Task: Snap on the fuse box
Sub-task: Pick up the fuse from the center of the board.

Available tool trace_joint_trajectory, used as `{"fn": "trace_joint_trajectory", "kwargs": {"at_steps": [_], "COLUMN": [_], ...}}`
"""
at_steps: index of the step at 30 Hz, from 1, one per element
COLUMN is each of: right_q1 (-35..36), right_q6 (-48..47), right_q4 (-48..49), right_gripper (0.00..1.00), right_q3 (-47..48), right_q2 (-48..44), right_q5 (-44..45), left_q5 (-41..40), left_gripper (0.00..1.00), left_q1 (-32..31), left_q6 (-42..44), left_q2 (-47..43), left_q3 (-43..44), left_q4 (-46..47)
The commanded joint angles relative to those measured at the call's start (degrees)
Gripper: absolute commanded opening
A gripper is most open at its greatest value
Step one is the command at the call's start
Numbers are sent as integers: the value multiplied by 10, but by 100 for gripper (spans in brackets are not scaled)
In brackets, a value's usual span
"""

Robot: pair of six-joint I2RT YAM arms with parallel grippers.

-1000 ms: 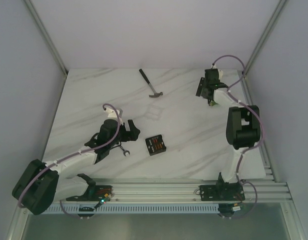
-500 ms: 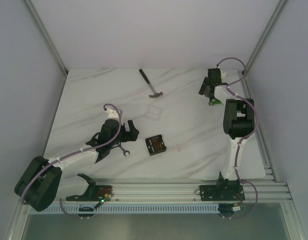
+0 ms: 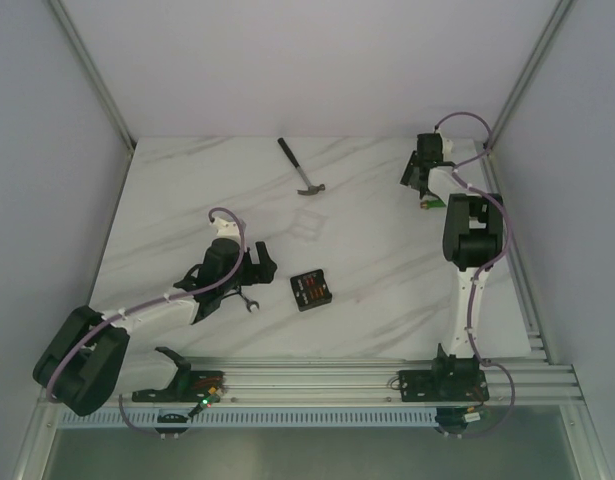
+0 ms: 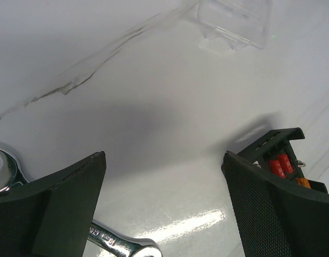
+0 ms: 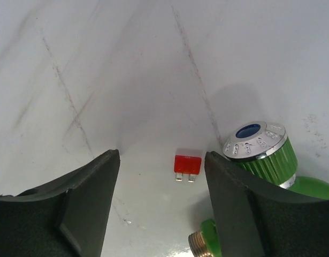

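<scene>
Fuse box [image 3: 310,290] is sitting lower centre on the desk [image 3: 187,200], just right of the left jaws, which are standing wide open, empty. Right jaws are gaping too, far upper right, over a loose fuse [image 5: 187,164]. Left is nearer.

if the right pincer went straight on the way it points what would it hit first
The right pincer would probably meet the loose red fuse on the table first, lying between its open jaws; the green fitting sits just aside.
</scene>
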Motion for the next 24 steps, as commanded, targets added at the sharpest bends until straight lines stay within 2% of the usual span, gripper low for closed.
{"fn": "trace_joint_trajectory", "kwargs": {"at_steps": [1, 2, 3, 7, 12, 24], "right_q1": [-3, -3, -3, -2, 2, 30], "right_q6": [-4, -5, -5, -7, -12, -24], "right_q4": [-22, -24, -25, -31, -37, -73], "right_gripper": [69, 69, 63, 58, 45, 33], "right_q3": [13, 13, 13, 8, 6, -5], "right_q2": [22, 23, 23, 22, 21, 10], "right_q5": [-6, -8, -9, -23, -36, -46], "left_q5": [-3, -2, -2, -1, 2, 5], "left_gripper": [100, 100, 100, 100, 100, 100], "left_q1": [4, 4, 4, 5, 5, 5], "left_q6": [10, 10, 10, 10, 10, 8], "left_q2": [6, 6, 6, 7, 9, 7], "left_q3": [5, 5, 6, 6, 6, 6], "left_q4": [0, -1, 0, 0, 2, 2]}}
